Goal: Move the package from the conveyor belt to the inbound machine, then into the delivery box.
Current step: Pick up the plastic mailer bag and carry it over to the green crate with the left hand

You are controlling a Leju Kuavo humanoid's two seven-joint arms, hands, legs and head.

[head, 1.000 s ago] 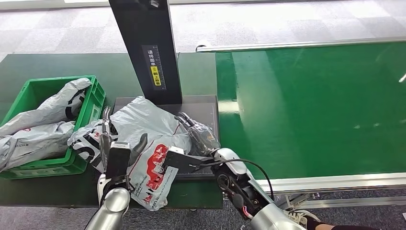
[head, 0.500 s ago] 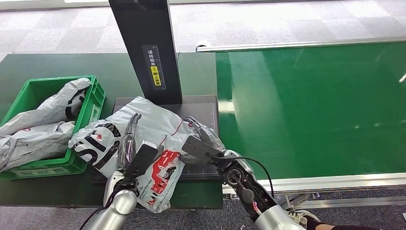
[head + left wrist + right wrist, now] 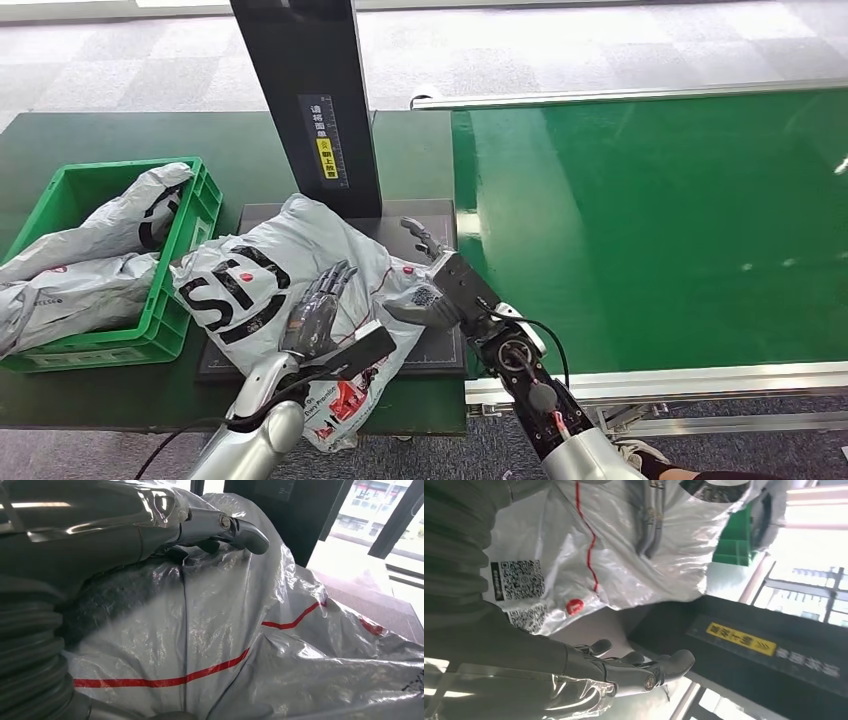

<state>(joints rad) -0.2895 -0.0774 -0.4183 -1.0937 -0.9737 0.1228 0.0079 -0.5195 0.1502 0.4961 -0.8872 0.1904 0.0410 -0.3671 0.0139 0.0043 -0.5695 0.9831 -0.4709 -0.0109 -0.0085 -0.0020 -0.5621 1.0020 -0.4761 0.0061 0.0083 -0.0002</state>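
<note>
A: Two silver arms reach up from the near edge of a dark green table. Between them lies the package (image 3: pixel 300 275), a crinkled grey plastic mailer bag with black lettering, thin red lines and a red printed picture.

B: Where exactly does the package sit?

A: It lies across the flat black platform of the inbound machine (image 3: pixel 440 225), at the foot of that machine's tall black column. One end droops over the table's near edge; the other end touches the wall of the delivery box (image 3: pixel 195 215), a green plastic crate to the left.

B: What is the left hand doing?

A: The left hand (image 3: pixel 318 308) lies flat on top of the package, fingers stretched out and slightly spread, pressing on the plastic without gripping it. From the left wrist camera, the thumb (image 3: pixel 235 527) rests on the bag's wrinkled surface.

B: And the right hand?

A: The right hand (image 3: pixel 440 285) is at the package's right edge, over the platform. Its fingers are extended and apart, holding nothing. The thumb side is close against the bag, near a square code label; I cannot tell whether it touches. In the right wrist camera the fingers (image 3: pixel 634 662) show loosely uncurled, apart from the bag.

B: Anything else around?

A: Two more grey mailer bags (image 3: pixel 90 255) lie inside the crate. To the right runs the wide, glossy green conveyor belt (image 3: pixel 650 220) with a metal rim. Grey carpet tiles lie beyond the table.
</note>
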